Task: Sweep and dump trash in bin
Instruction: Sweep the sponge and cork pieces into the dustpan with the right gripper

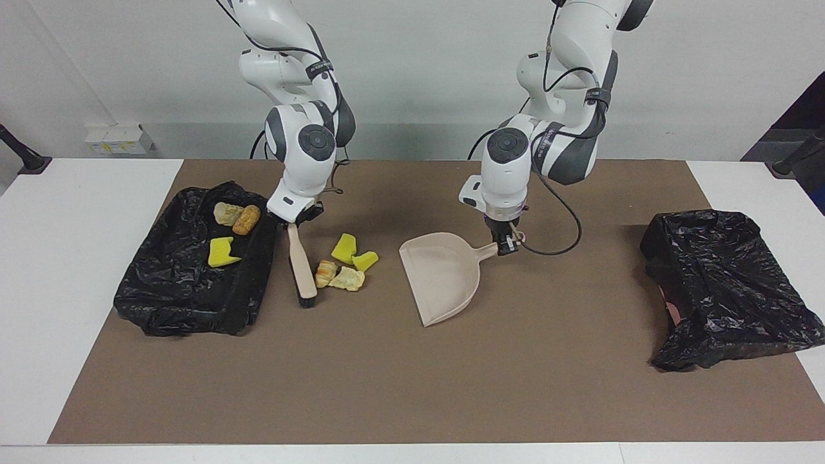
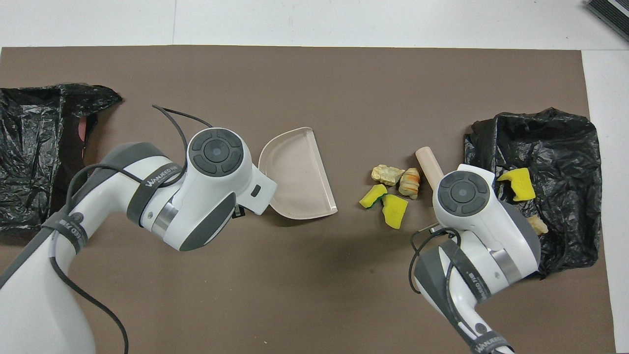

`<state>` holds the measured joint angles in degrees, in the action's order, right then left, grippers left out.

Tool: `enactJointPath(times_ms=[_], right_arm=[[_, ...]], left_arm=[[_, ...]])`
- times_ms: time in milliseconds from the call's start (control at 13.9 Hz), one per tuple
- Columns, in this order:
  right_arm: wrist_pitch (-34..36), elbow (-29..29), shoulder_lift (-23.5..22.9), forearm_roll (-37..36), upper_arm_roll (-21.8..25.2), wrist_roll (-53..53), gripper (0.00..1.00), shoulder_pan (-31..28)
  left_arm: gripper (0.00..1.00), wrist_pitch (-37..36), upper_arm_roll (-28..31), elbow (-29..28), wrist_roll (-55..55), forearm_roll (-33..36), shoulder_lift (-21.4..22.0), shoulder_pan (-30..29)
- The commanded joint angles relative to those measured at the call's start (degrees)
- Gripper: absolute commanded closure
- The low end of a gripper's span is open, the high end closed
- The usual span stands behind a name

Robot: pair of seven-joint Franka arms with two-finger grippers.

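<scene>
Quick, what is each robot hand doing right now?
Left gripper: shut on the dustpan handle.
Right gripper: shut on the brush handle, beside the trash.

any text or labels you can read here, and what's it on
"WANJEED FR...", cut off: band on the left arm.
Band on the right arm: white lettering, too blurred to read.
Brush, dustpan, bags: no text.

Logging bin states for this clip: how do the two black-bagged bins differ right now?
The bin at the right arm's end lies open, holding one yellow sponge piece and two tan lumps. The bin at the left arm's end shows only crumpled plastic and no trash. The first has the brush beside it; the second stands alone. Both rest on the brown mat.
</scene>
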<state>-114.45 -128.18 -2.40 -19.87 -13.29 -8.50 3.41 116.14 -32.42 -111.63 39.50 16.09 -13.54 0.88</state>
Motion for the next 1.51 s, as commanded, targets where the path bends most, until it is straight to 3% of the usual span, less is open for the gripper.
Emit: enactJointPath(times_ms=[0,72,144,359,503,575,719,862,1078,1222,1437], right_arm=[[0.8,0.3,-0.2,5.8,-1.0,0.4,1.00,0.6],[0.8,0.3,-0.3,7.1,-1.6,0.5,1.00,0.7],[0.7,0.3,-0.3,10.6,-2.4,0.5,1.00,0.8],[-1.0,0.6,-2.4,17.0,-6.6,-1.3,1.00,0.8],[-2.0,1.2,-2.8,22.0,-9.3,-1.9,1.00,0.9],[-2.6,2.0,-3.1,24.5,-10.4,-1.9,1.00,0.9],[-4.6,3.9,-4.7,31.3,-12.9,-1.9,1.00,0.9],[-6.8,4.9,-5.2,37.0,-14.7,-2.6,1.00,1.0],[-6.9,6.0,-5.2,38.5,-15.6,-6.1,1.00,1.4],[-4.4,6.3,-1.1,38.2,-15.5,-9.2,1.00,1.3],[6.1,5.9,6.2,35.8,-12.7,-9.3,1.00,0.5]], left_arm=[[0.98,1.7,0.0,-5.8,1.5,-0.9,4.7,-0.2],[0.82,2.0,0.0,-6.4,1.5,-0.9,5.2,-0.2],[0.55,2.4,-0.1,-7.6,1.0,-1.0,5.8,-0.2],[0.51,5.4,-0.2,-11.3,1.0,-1.0,7.8,-0.1],[0.53,5.5,-0.2,-11.9,0.9,-1.0,7.7,0.1],[0.63,5.5,-0.2,-11.7,0.5,-1.0,7.6,0.1],[1.00,5.7,-0.2,-10.5,-0.4,-0.7,7.0,0.1],[1.00,5.4,-0.2,-9.5,-0.1,-0.2,6.3,0.1],[1.00,5.0,-0.3,-9.6,-0.2,-0.2,6.6,0.6],[1.00,5.2,-0.3,-9.6,-0.2,-0.2,6.6,0.6],[1.00,5.4,-0.3,-9.7,0.2,-0.2,6.6,0.4]])
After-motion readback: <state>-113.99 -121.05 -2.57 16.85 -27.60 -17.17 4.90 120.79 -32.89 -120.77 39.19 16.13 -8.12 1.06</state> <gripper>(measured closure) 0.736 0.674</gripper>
